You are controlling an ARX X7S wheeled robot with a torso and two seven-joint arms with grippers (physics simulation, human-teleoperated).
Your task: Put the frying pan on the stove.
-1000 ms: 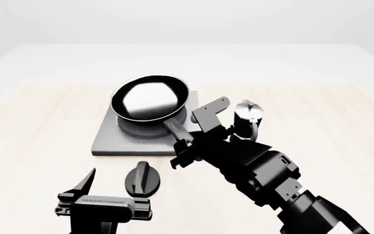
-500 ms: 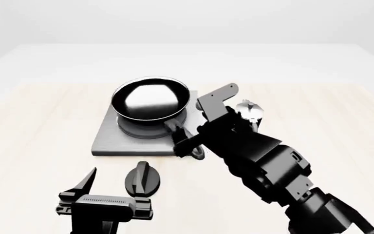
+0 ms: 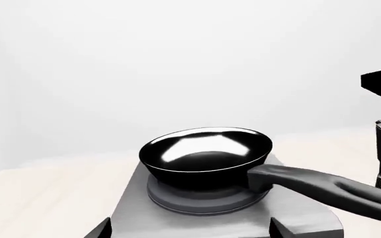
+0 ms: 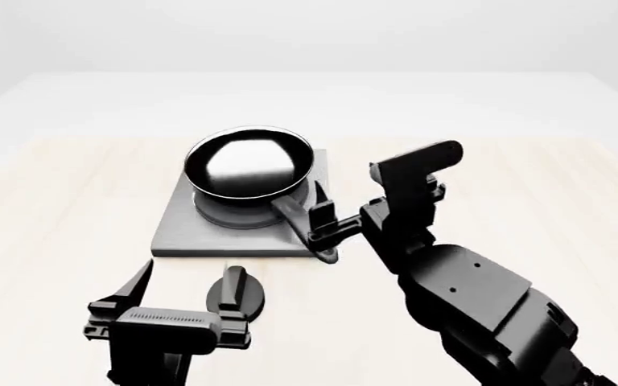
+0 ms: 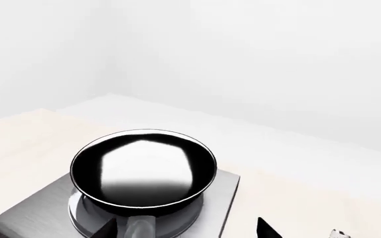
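Since the frying pan (image 4: 249,162) already sits centred on the stove (image 4: 186,229) rings, mid-desk, the right gripper (image 4: 323,225), fingers spread and released around the handle, should back straight out without nudging it. The left gripper (image 4: 138,310) hangs spread, empty.

Head view: high, looking forward and down over the whole table (image 4: 62,217). Left wrist view: low and close, side-on to the stove (image 3: 197,218). Right wrist view: close above the frying pan (image 5: 144,168) — perhaps along its handle. All three share pan and stove.
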